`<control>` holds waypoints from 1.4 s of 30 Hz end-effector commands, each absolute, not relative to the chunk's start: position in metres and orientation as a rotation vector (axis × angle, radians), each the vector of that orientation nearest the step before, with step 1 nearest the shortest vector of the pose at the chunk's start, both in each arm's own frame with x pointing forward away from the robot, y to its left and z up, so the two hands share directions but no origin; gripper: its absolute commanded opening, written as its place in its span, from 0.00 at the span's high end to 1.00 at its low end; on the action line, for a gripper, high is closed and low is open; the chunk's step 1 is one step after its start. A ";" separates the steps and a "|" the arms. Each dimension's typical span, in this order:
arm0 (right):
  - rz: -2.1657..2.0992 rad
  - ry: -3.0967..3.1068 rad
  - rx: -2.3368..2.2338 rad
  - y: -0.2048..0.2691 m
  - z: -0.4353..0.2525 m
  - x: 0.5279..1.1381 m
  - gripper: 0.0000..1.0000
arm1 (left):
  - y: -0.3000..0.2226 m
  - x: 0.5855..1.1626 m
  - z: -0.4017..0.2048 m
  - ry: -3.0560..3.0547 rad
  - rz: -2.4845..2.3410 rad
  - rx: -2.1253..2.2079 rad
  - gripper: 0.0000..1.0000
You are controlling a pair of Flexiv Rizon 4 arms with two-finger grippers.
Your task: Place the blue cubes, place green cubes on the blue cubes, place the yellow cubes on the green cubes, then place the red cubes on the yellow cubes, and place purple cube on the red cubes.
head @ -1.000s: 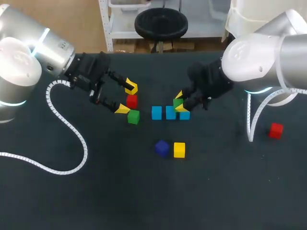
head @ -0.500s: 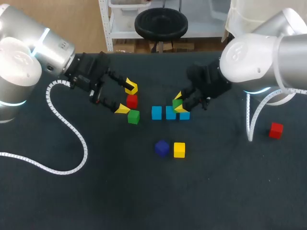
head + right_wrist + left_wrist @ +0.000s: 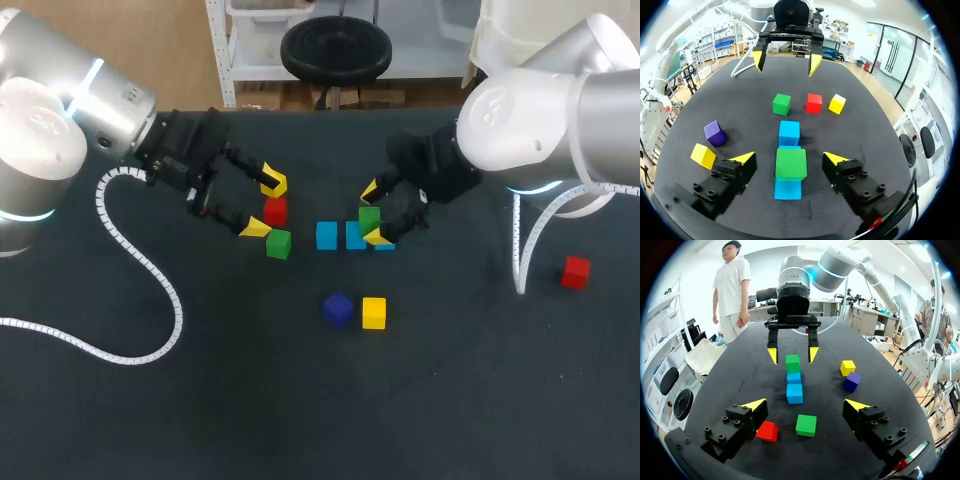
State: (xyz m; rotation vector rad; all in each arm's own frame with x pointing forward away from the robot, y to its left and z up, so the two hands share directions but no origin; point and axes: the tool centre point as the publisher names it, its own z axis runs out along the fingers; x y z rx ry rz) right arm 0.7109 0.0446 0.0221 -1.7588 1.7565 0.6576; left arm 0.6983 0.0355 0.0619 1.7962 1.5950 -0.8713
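Right gripper (image 3: 788, 158), left gripper (image 3: 806, 404): fingers open. Green cube (image 3: 791, 164) tops blue cubes (image 3: 789, 133). Only head and left wrist views show outlying red cube (image 3: 575, 272).

Coloured cubes (image 3: 374, 312) lie on the black table (image 3: 200, 420).

- You see only a sliver of the end blue cube (image 3: 387, 243) behind the right gripper (image 3: 372, 213).
- Green cube (image 3: 791, 163) covers the middle blue cube (image 3: 789, 147) (thin edge shows).

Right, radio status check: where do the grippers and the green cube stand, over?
Left gripper open beside red cube and second green cube. Right gripper open, straddling green cube seated on blue cubes. Nothing in the way.
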 end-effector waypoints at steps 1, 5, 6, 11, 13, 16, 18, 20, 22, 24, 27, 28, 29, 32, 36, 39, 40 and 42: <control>0.669 1.737 -1.742 0.039 0.030 0.709 0.00 | 0.036 0.700 0.061 1.593 -0.875 1.800 0.00; 0.726 1.711 -1.720 0.033 0.036 0.708 0.00 | 0.036 0.700 0.061 1.593 -0.875 1.800 0.00; 0.733 1.708 -1.711 0.030 0.037 0.708 0.00 | 0.036 0.700 0.061 1.593 -0.875 1.800 0.00; 0.788 1.679 -1.667 0.020 0.042 0.707 0.00 | 0.036 0.700 0.061 1.593 -0.875 1.800 0.00; 0.783 1.683 -1.662 0.014 0.044 0.706 0.00 | 0.036 0.700 0.061 1.593 -0.875 1.800 0.00; 0.792 1.679 -1.641 0.005 0.047 0.706 0.00 | 0.036 0.700 0.061 1.593 -0.875 1.800 0.00; 0.793 1.673 -1.639 0.000 0.049 0.705 0.00 | 0.036 0.700 0.061 1.593 -0.875 1.800 0.00; 0.804 1.664 -1.641 -0.003 0.051 0.704 0.00 | 0.036 0.700 0.061 1.593 -0.875 1.800 0.00; 0.813 1.656 -1.651 -0.007 0.053 0.702 0.00 | 0.036 0.700 0.061 1.593 -0.875 1.800 0.00; 0.820 1.650 -1.658 -0.010 0.054 0.699 0.00 | 0.036 0.700 0.061 1.593 -0.875 1.800 0.00; 0.825 1.644 -1.668 -0.016 0.056 0.696 0.00 | 0.036 0.700 0.061 1.593 -0.875 1.800 0.00; 0.825 1.644 -1.670 -0.018 0.057 0.695 0.00 | 0.036 0.700 0.061 1.593 -0.875 1.800 0.00; 0.825 1.640 -1.669 -0.020 0.058 0.694 0.00 | 0.036 0.700 0.061 1.593 -0.875 1.800 0.00; 0.821 1.639 -1.657 -0.028 0.060 0.692 0.00 | 0.036 0.700 0.061 1.593 -0.875 1.800 0.00; 0.823 1.634 -1.640 -0.034 0.062 0.691 0.00 | 0.036 0.700 0.061 1.593 -0.875 1.800 0.00; 0.825 1.628 -1.634 -0.037 0.063 0.691 0.00 | 0.036 0.700 0.061 1.593 -0.875 1.800 0.00; 0.827 1.625 -1.632 -0.037 0.063 0.691 0.00 | 0.036 0.700 0.061 1.593 -0.875 1.800 0.00; 0.830 1.620 -1.633 -0.037 0.063 0.690 0.00 | 0.036 0.700 0.061 1.593 -0.875 1.800 0.00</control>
